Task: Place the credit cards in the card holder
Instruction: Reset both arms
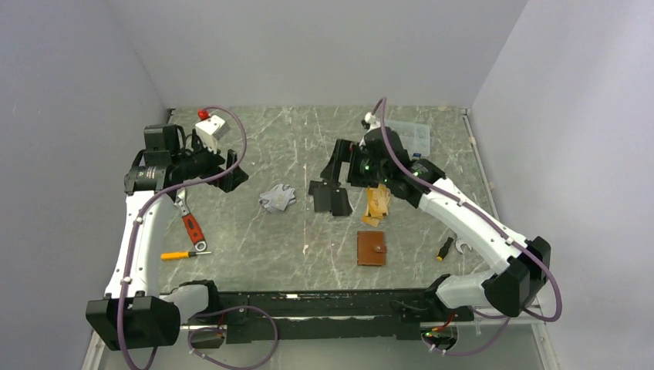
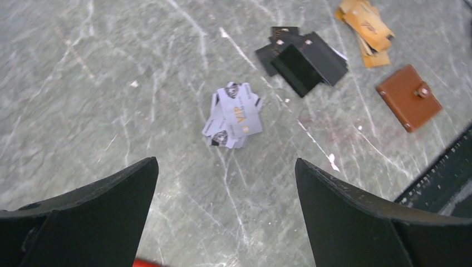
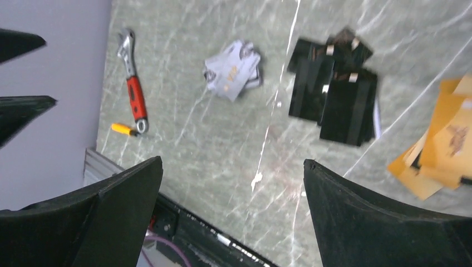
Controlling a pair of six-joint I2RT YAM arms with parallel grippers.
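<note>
you had a grey-green marbled counter (image 1: pixel 308 146) boxed in by plain pale walls (image 1: pixel 308 46) on three sides, with a black rail (image 1: pixel 308 297) along its near edge. your left fingers (image 1: pixel 234 177) stood spread wide with nothing between them, up over the left part of the counter. your right fingers (image 1: pixel 333 163) were just as wide and also empty, above the middle. the credit cards lay in three loose heaps across the centre, left to right: a silver-grey pile (image 1: pixel 278 198), a black pile (image 1: pixel 332 198) and an orange-gold pile (image 1: pixel 377 204), each apart from the next. the card holder (image 1: pixel 371 248) lay flat and closed with its tab snapped, between the orange-gold pile and the rail, touching neither. a red-handled wrench (image 1: pixel 190 223) and a yellow screwdriver (image 1: pixel 181 254) lay on the left. a clear plastic box (image 1: pixel 416 137) sat at the far right.
</note>
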